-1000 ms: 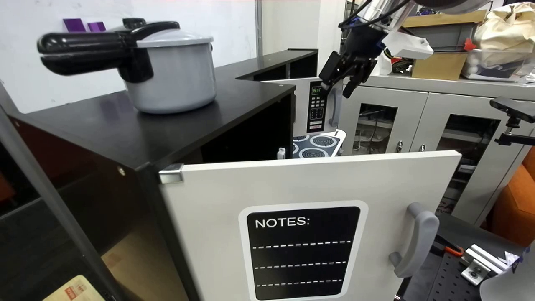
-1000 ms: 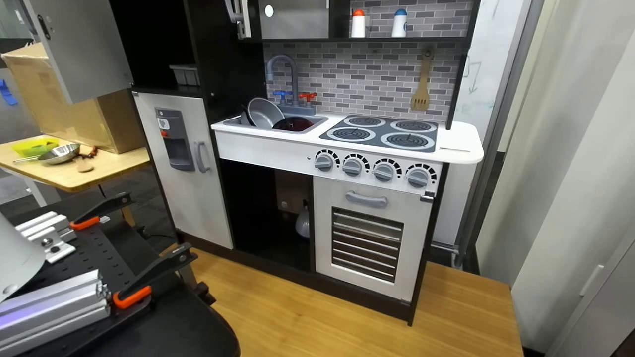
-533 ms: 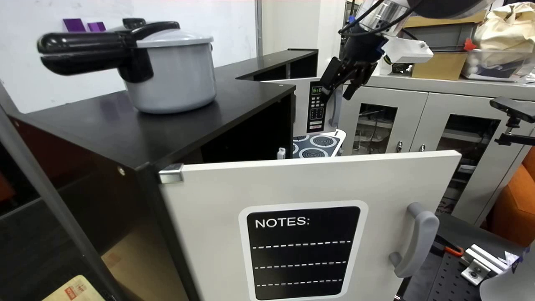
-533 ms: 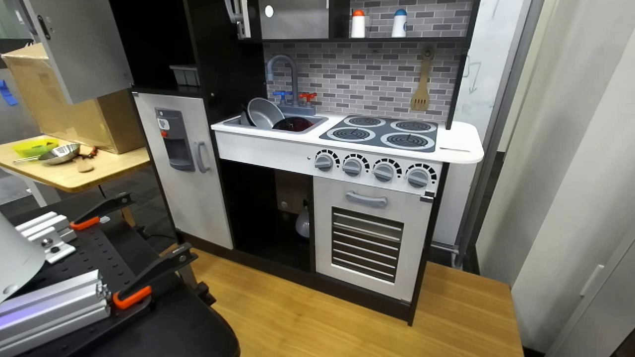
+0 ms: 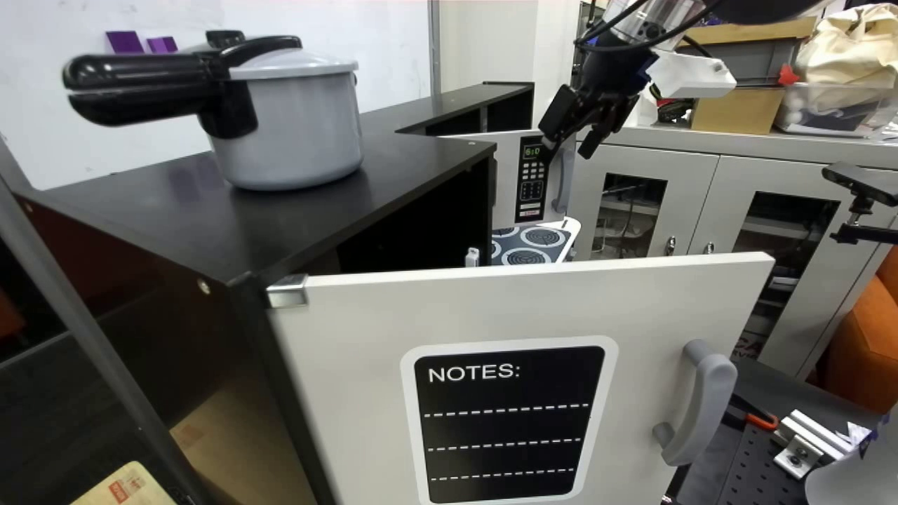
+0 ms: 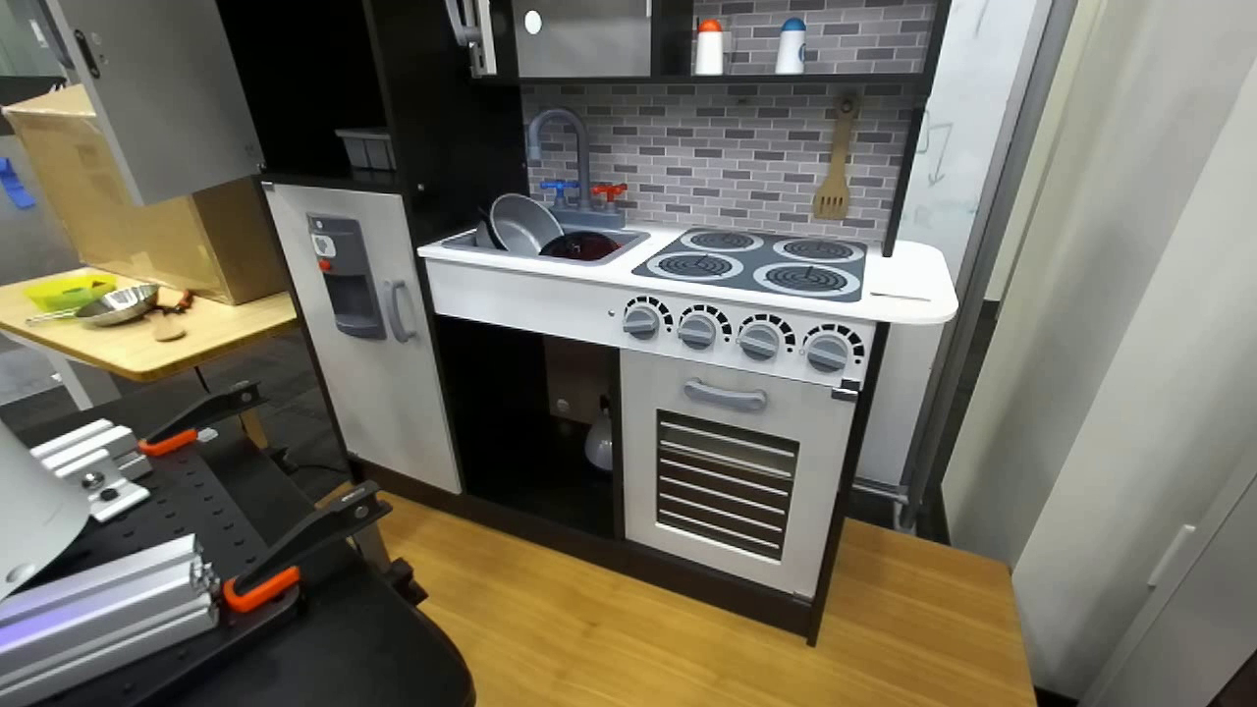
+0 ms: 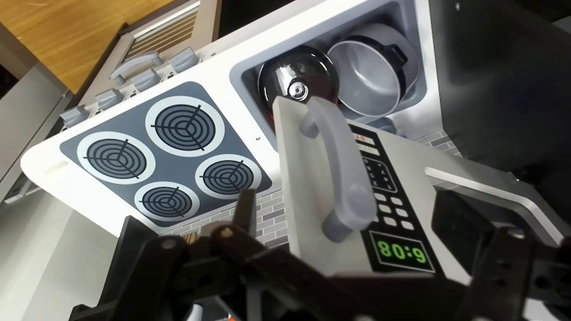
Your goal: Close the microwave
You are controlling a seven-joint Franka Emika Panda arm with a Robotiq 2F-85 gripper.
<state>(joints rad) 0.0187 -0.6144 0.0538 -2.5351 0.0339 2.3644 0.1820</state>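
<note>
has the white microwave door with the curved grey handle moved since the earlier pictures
No. In an exterior view, the white microwave door and its curved grey handle show no visible shift in any direction against the flat black cabinet top.

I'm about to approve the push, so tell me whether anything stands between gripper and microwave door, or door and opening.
Nothing visible stands between the gripper and the microwave door. No loose object shows in its closing path, but one finger, seemingly past the free edge, could get in the way.
</note>
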